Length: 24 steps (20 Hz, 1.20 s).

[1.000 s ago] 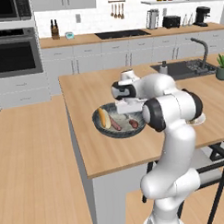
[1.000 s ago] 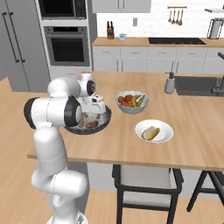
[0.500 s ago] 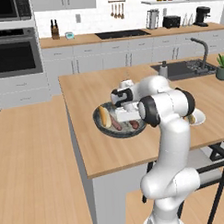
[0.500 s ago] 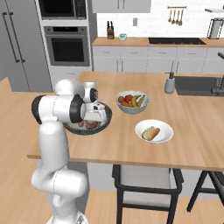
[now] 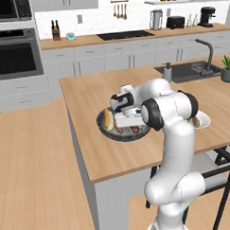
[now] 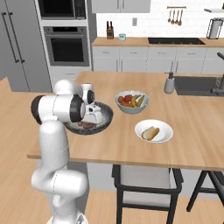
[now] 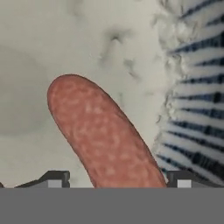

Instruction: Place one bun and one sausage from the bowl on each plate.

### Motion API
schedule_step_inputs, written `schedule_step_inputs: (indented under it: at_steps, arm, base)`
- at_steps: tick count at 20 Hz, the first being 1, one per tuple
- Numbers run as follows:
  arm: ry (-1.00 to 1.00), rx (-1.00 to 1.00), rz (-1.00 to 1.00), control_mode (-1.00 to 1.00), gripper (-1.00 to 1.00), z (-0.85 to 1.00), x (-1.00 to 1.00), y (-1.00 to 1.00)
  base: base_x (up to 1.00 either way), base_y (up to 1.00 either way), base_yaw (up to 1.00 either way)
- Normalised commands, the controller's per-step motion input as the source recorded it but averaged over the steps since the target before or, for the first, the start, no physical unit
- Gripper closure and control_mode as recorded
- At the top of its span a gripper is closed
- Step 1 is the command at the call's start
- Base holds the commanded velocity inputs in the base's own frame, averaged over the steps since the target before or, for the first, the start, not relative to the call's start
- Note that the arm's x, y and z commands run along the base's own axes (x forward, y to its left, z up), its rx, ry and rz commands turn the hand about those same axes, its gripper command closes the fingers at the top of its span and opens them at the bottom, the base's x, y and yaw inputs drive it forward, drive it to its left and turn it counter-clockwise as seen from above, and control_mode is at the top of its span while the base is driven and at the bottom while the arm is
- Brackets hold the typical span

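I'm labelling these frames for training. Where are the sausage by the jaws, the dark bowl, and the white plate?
sausage (image 7: 105, 140): hand view, middle of its body.
dark bowl (image 6: 107, 117): right base view, right rim.
white plate (image 6: 165, 134): right base view, bare right edge beside the bun.

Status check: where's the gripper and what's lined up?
Gripper low in bowl, jaws straddling sausage, not clamped. Bun on white plate. Nothing blocking.

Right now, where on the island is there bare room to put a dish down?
Free: the wood between the white plate and the sink, and the near edge in front of the dark bowl. Crowded: the bowl, the fruit bowl and the plate sit close together.
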Motion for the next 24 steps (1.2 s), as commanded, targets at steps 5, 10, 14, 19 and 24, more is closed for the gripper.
schedule_step_inputs:
  at_steps: [5,10,14,19,24]
  arm:
    - [-0.1,0.01,-0.07,-1.0,1.0,-0.08,-0.54,0.0]
    - [-0.24,0.02,-0.02,-1.0,1.0,0.65,-0.56,0.0]
    - [-0.36,0.02,0.0,-1.0,1.0,1.0,-0.13,-0.11]
    - [-0.25,0.0,-0.14,-1.0,1.0,1.0,0.0,-0.58]
    - [-0.3,0.01,-0.01,-1.0,1.0,0.99,-0.28,-0.97]
  base:
    - [0.0,0.0,0.0]
    - [0.0,0.0,0.0]
    - [0.0,0.0,0.0]
    - [0.0,0.0,0.0]
    - [0.0,0.0,0.0]
